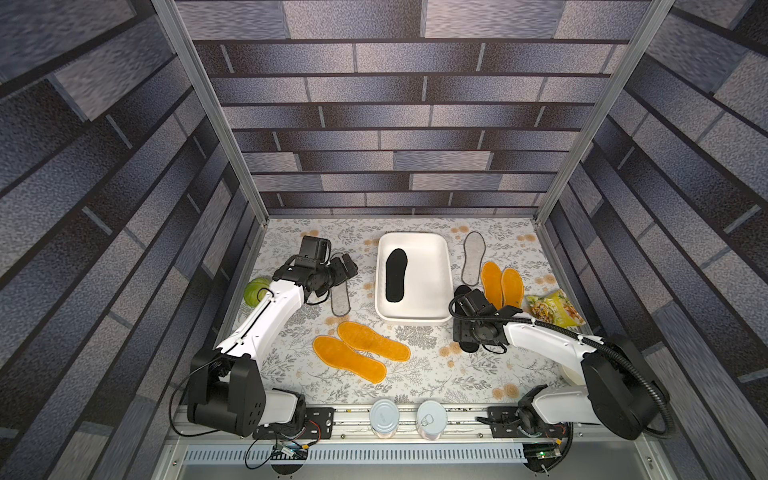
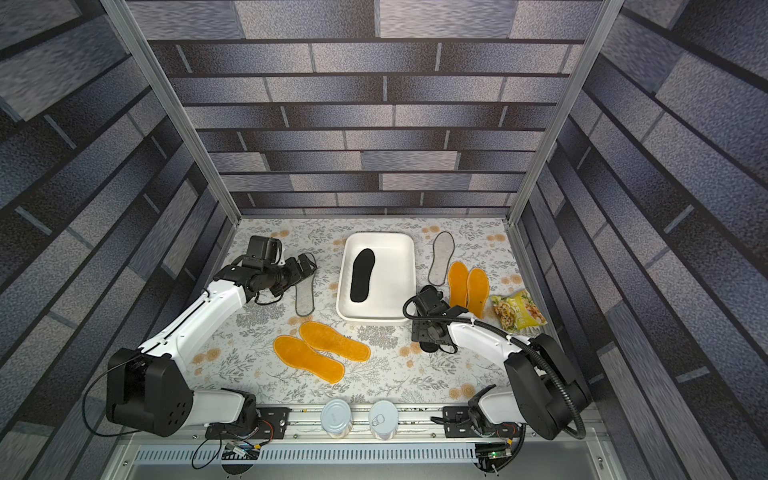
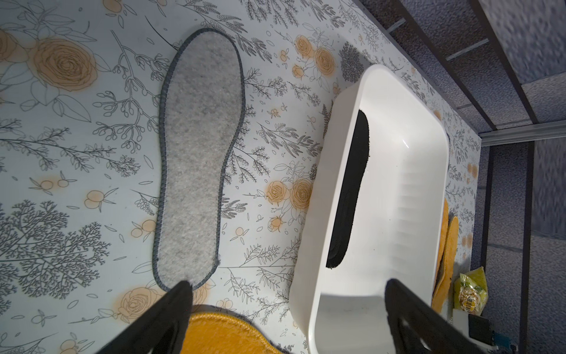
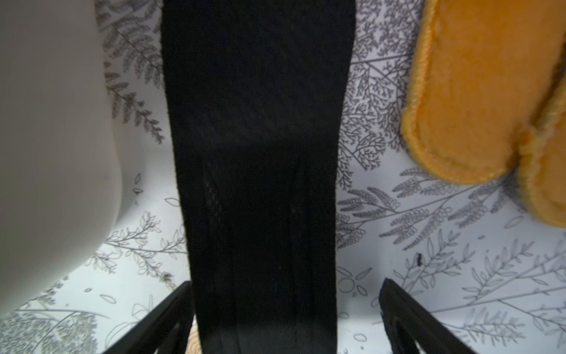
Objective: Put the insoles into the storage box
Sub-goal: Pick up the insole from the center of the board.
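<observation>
The white storage box (image 1: 430,291) (image 2: 395,286) (image 3: 407,190) sits mid-table with one black insole (image 1: 396,275) (image 3: 349,196) lying flat inside. My left gripper (image 1: 348,266) (image 3: 288,285) hangs open above the far end of a grey felt insole (image 1: 341,298) (image 3: 199,159). My right gripper (image 1: 467,334) (image 4: 284,283) is open, jaws astride a second black insole (image 4: 260,147) on the table beside the box. Another grey insole (image 1: 473,257) lies at the back right. Two orange insoles (image 1: 503,286) lie right of the box and two more (image 1: 359,351) in front.
A green ball (image 1: 256,291) lies by the left wall behind the left arm. A yellow snack bag (image 1: 555,312) sits at the right edge. Two tins (image 1: 384,417) (image 1: 432,417) stand on the front rail. A cream bowl (image 1: 571,374) peeks out behind the right arm.
</observation>
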Robot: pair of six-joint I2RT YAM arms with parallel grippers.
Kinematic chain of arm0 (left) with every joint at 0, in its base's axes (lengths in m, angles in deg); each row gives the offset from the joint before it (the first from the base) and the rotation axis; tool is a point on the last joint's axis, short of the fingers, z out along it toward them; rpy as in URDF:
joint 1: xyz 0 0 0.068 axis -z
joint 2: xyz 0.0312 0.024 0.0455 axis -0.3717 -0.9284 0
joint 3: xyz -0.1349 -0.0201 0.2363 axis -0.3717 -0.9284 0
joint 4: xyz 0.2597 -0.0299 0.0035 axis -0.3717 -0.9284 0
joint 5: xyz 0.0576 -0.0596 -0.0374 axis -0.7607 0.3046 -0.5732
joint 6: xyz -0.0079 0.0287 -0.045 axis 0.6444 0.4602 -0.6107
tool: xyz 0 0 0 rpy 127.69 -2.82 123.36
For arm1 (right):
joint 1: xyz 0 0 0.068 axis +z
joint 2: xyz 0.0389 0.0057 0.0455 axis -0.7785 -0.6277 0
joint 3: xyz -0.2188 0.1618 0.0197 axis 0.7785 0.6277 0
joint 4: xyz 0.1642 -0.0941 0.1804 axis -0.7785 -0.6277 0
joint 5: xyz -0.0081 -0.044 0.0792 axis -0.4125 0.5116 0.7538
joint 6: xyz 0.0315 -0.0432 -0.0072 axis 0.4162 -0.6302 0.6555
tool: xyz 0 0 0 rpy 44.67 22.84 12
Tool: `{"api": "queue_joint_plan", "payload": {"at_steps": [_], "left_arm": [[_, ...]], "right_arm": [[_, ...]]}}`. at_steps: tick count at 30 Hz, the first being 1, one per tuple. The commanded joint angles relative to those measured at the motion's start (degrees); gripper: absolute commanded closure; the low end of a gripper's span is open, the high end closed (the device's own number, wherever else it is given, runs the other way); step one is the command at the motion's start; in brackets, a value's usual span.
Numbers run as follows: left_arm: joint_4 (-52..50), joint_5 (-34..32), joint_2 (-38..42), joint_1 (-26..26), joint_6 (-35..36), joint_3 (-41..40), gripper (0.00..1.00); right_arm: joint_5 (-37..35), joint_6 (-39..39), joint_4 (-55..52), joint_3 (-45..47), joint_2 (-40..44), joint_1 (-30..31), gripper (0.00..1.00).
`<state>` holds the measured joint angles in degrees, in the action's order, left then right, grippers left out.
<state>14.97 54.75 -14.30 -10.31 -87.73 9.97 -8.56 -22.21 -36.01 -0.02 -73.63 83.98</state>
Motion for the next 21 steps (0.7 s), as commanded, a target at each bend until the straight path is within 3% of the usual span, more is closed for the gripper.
{"api": "queue_joint_plan", "payload": {"at_steps": [1,10,21], "left_arm": [[0.11,-0.08,1.93,-0.39,-0.73,-1.09,0.0],[0.57,0.61,1.03,-0.43,-1.23,-1.1,0.0],[0.55,0.52,0.81,-0.35,-1.34,-0.66,0.0]], "right_arm": [[-1.57,1.07,0.2,1.23,-0.15,-0.34,0.05],[-1.89,-1.09,-0.56,0.72,-0.41,-0.34,0.17],[-2.12,-3.22,1.87,0.03,1.05,-0.34,0.18]]}}
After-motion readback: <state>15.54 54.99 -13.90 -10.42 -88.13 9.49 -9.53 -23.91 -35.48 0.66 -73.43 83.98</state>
